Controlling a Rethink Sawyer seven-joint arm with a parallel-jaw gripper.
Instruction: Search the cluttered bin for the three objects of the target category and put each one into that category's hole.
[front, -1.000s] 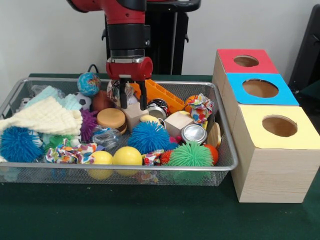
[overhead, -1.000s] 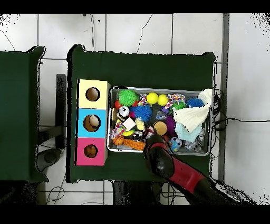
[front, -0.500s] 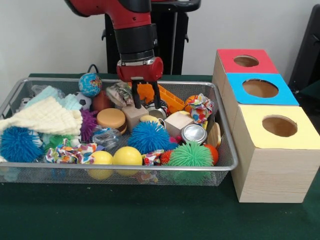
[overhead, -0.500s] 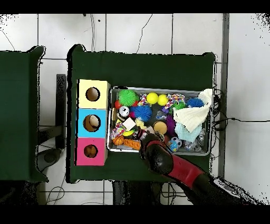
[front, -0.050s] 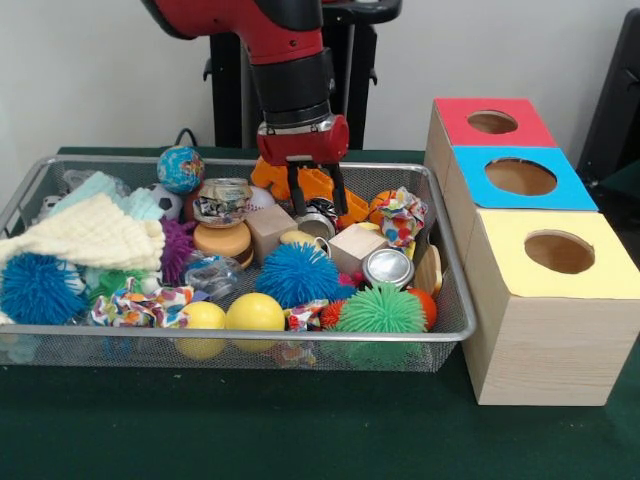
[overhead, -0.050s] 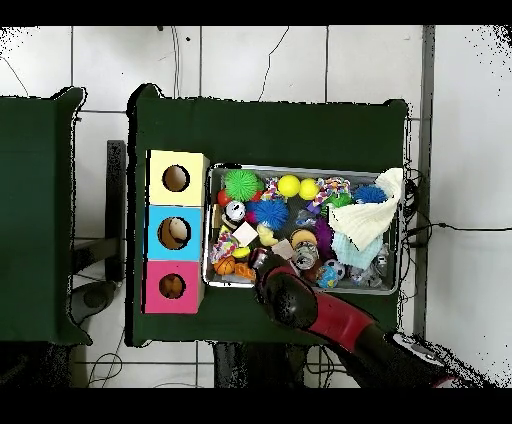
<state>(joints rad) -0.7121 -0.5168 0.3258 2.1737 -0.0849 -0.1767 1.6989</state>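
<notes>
Below the open hand (front, -0.050s: 317, 189) lies a metal can (front, -0.050s: 318, 219).

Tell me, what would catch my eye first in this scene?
Probably the red arm's gripper, hanging open and empty over the back of a wire bin heaped with bright toys, like the blue spiky ball in its middle. Beside the bin stand three wooden boxes topped red, blue and yellow, each with a round hole.
</notes>
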